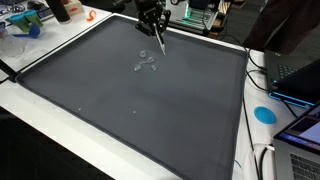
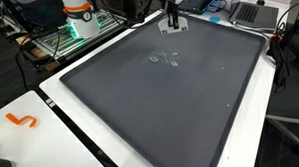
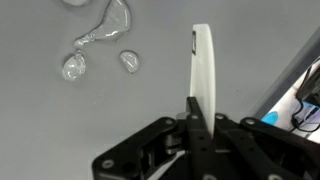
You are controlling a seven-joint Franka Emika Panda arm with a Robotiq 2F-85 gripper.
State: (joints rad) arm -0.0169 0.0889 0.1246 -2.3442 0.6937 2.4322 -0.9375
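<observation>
Dark grey mat (image 1: 150, 110) covers most of a white tabletop (image 1: 40, 115), with lab clutter along the far edge. The claw (image 1: 157, 40) hangs over the far middle of the mat, also seen in an exterior view (image 2: 173, 24). The fingers are closed on a broad, flat white piece (image 3: 202, 65), which sticks out past the fingertips in the wrist view. The white piece's tip is low over the mat; I cannot tell whether it touches. Clear blobs (image 1: 145, 64) lie on the mat just near of the claw, apart from the white piece, and show in the wrist view up left (image 3: 100, 45). A blue disc (image 1: 264, 114) sits on the tabletop right of the mat. An orange hook-shaped piece (image 2: 21, 120) lies on the tabletop, off the mat.
</observation>
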